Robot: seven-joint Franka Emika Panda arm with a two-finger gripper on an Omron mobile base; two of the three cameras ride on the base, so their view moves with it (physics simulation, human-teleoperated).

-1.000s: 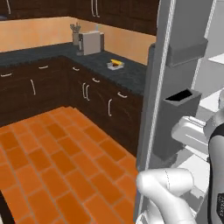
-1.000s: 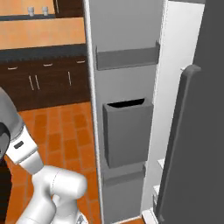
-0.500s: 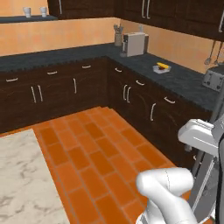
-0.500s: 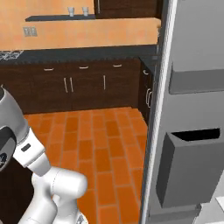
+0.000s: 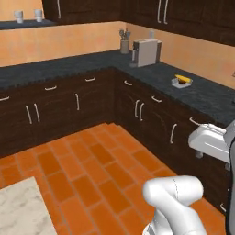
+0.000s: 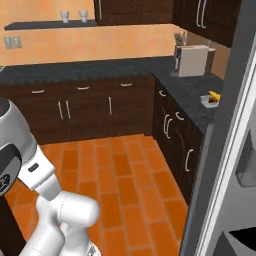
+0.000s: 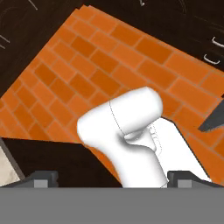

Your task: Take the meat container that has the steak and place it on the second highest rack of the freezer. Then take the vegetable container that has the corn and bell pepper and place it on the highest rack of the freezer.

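Fingers (image 7: 112, 177) are spread wide, nothing gripped, over orange floor (image 7: 131, 57); corn (image 5: 182, 78) is seen on bench (image 5: 202, 94).

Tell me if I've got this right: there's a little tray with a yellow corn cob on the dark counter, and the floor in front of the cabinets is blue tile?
Not quite. The tray with the yellow corn cob does sit on the dark counter, but the floor is orange brick-pattern tile, not blue. The left base view shows it plainly.

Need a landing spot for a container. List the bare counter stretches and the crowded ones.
Free: the dark counter left of the corner, and the stretch between the white appliance and the small tray. Crowded: the corner, where the utensil holder stands beside the appliance.
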